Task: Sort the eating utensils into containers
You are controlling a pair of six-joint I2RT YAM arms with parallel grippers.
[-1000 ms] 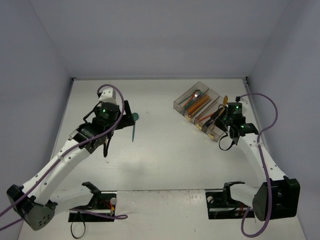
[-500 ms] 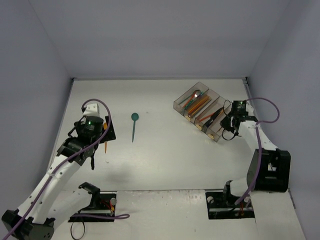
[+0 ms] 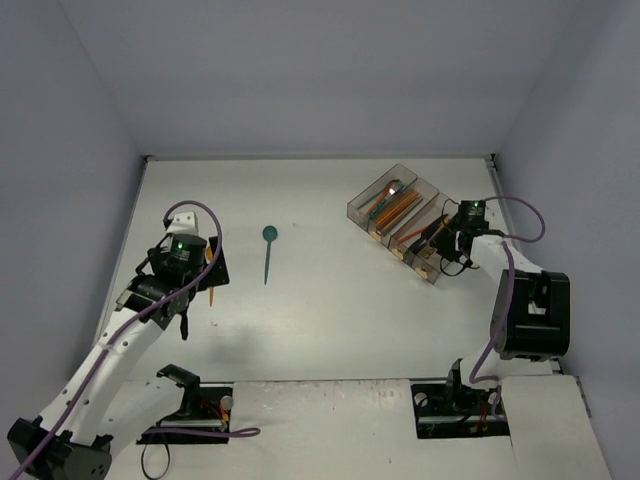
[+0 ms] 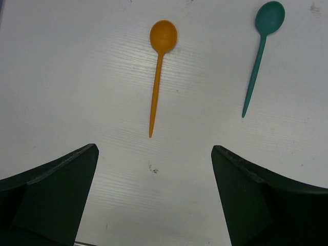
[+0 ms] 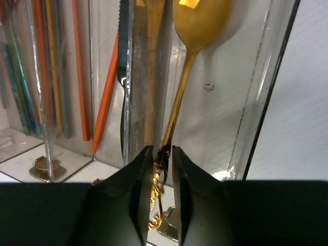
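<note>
Your left gripper [image 4: 154, 151] hangs wide open over the orange spoon [image 4: 158, 77], teal spoon [image 4: 260, 51] beside it, while your right gripper [image 5: 162, 152] straddles the handle of the gold spoon [image 5: 200, 20] in the bin [image 5: 261, 87], grip unclear.

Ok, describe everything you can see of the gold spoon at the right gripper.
The gold spoon is shiny and metallic-looking, with an oval bowl partly cut off at the top of the wrist view and a thin handle. It runs lengthwise inside the end compartment of the clear bin, next to a dividing wall. Its handle end sits between the closely set fingers of the right gripper; whether they pinch it is unclear.
</note>
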